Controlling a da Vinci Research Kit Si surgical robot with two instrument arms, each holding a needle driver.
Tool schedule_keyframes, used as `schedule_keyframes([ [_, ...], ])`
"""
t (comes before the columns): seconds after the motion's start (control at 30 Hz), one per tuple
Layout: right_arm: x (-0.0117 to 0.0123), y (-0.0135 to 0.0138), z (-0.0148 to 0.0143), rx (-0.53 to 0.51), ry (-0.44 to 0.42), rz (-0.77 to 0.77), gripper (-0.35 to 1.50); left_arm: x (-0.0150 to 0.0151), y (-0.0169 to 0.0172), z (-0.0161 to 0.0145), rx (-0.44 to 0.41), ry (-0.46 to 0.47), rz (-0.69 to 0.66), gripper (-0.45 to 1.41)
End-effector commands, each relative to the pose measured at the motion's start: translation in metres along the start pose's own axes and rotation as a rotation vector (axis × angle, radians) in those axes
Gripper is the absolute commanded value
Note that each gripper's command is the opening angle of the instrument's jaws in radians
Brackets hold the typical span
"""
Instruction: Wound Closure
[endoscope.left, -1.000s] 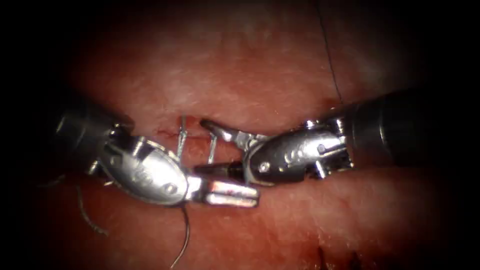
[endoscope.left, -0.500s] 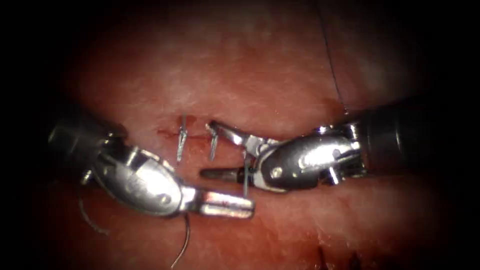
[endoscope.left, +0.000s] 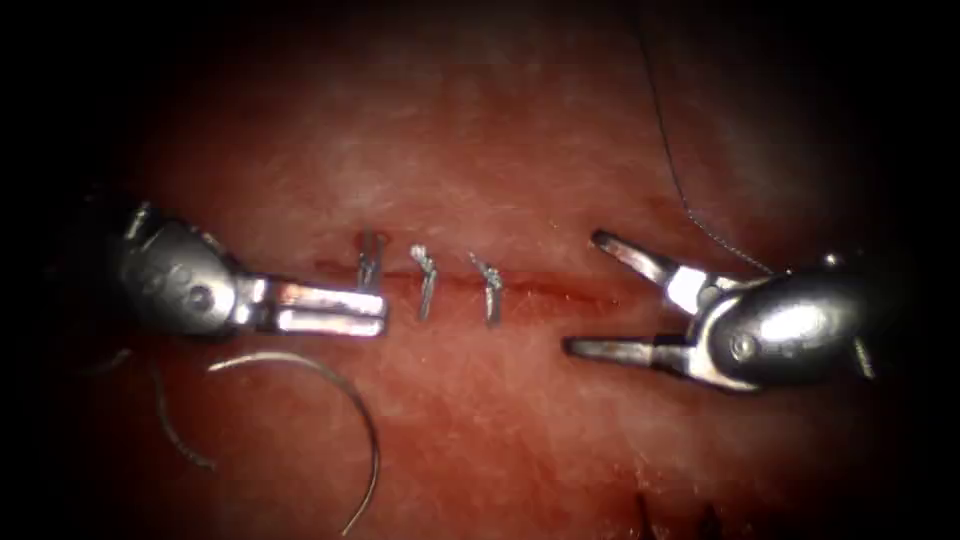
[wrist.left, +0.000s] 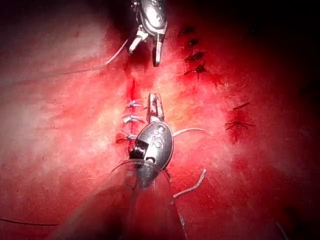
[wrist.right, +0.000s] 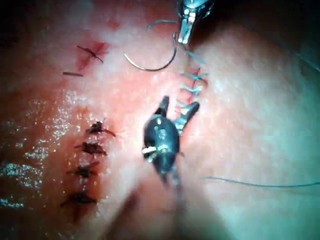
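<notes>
The cut (endoscope.left: 560, 287) runs across the tissue (endoscope.left: 480, 150) with three thread stitches (endoscope.left: 427, 280) over its left part. My left tool (endoscope.left: 380, 308) lies just left of them, jaws shut and holding a short piece of cut thread. My right tool (endoscope.left: 585, 293) sits to the right with jaws wide open over the unstitched stretch, empty. The curved needle (endoscope.left: 362, 415) lies free on the tissue below the left tool, not in the tissue. In the right wrist view my right tool (wrist.right: 177, 107) stands open by the stitches (wrist.right: 192, 82), with the needle (wrist.right: 150, 66) beyond. The left wrist view has my left tool (wrist.left: 155, 102) shut.
A dark thread (endoscope.left: 668, 150) runs from the top down to the right tool's wrist. A loose thread end (endoscope.left: 172, 425) lies lower left. An older row of dark stitches (wrist.right: 87, 160) closes another cut beside this one, also seen as dark stitches (wrist.left: 195, 50).
Both tools have drawn apart from the stitches, the left one to the left, the right one to the right. The third stitch and the needle's arc are now uncovered.
</notes>
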Motion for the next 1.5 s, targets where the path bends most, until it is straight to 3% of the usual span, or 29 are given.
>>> schedule_keyframes([
  [0.03,-0.0003,-0.0008,0.0001,-0.010,-0.008,0.005,1.48,-0.0012,0.0005,0.0001,0.005,-0.011,-0.004,-0.45],
  [0.2,-0.0005,-0.0009,0.0002,-0.017,-0.015,0.005,1.48,-0.0053,-0.0021,-0.0006,0.058,-0.082,0.006,-0.45],
  [0.23,-0.0005,-0.0009,0.0003,-0.018,-0.015,0.004,1.48,-0.0074,-0.0028,-0.0008,0.073,-0.122,0.004,-0.45],
  [0.43,-0.0007,-0.0010,0.0004,-0.020,-0.016,0.002,1.48,-0.0119,-0.0037,-0.0013,0.102,-0.174,-0.021,-0.45],
  [0.47,-0.0007,-0.0011,0.0005,-0.021,-0.016,0.002,1.48,-0.0135,-0.0041,-0.0017,0.114,-0.182,-0.050,-0.32],
  [0.5,-0.0007,-0.0011,0.0005,-0.021,-0.016,0.002,1.48,-0.0135,-0.0041,-0.0017,0.114,-0.182,-0.050,-0.32],
  [0.53,-0.0007,-0.0011,0.0005,-0.021,-0.017,0.001,1.48,-0.0141,-0.0042,-0.0019,0.118,-0.185,-0.063,-0.15],
  [0.57,-0.0008,-0.0012,0.0006,-0.021,-0.017,0.001,1.48,-0.0146,-0.0044,-0.0021,0.122,-0.189,-0.083,0.17],
  [0.6,-0.0008,-0.0012,0.0006,-0.022,-0.017,0.001,1.48,-0.0152,-0.0046,-0.0025,0.131,-0.201,-0.113,0.37],
  [0.73,-0.0009,-0.0012,0.0007,-0.023,-0.017,0.000,1.48,-0.0164,-0.0049,-0.0043,0.172,-0.294,-0.218,0.98],
  [0.83,-0.0009,-0.0012,0.0007,-0.023,-0.017,-0.001,1.48,-0.0164,-0.0049,-0.0050,0.181,-0.335,-0.229,1.08],
  [0.93,-0.0010,-0.0012,0.0007,-0.023,-0.017,-0.001,1.48,-0.0156,-0.0051,-0.0058,0.205,-0.371,-0.247,1.06],
  [0.97,-0.0010,-0.0012,0.0007,-0.023,-0.017,-0.001,1.46,-0.0143,-0.0052,-0.0059,0.228,-0.385,-0.268,0.95],
  [1.0,-0.0010,-0.0012,0.0007,-0.023,-0.017,-0.001,1.46,-0.0143,-0.0052,-0.0059,0.228,-0.385,-0.268,0.95],
  [1.07,-0.0011,-0.0013,0.0007,-0.025,-0.015,-0.002,1.46,-0.0096,-0.0047,-0.0054,0.225,-0.389,-0.303,0.85],
  [1.13,-0.0011,-0.0013,0.0007,-0.025,-0.016,-0.002,1.46,-0.0082,-0.0043,-0.0052,0.218,-0.382,-0.289,0.81],
  [1.23,-0.0011,-0.0012,0.0007,-0.024,-0.018,-0.002,1.46,-0.0038,-0.0034,-0.0042,0.216,-0.346,-0.248,0.69],
  [1.3,-0.0011,-0.0013,0.0007,-0.024,-0.018,-0.002,1.46,-0.0029,-0.0032,-0.0040,0.217,-0.341,-0.226,0.66],
  [1.33,-0.0011,-0.0013,0.0007,-0.024,-0.018,-0.002,1.46,-0.0008,-0.0030,-0.0036,0.235,-0.313,-0.202,0.63],
  [1.5,-0.0011,-0.0013,0.0006,-0.022,-0.021,-0.002,1.46,0.0023,-0.0021,-0.0031,0.242,-0.223,-0.167,0.61],
])
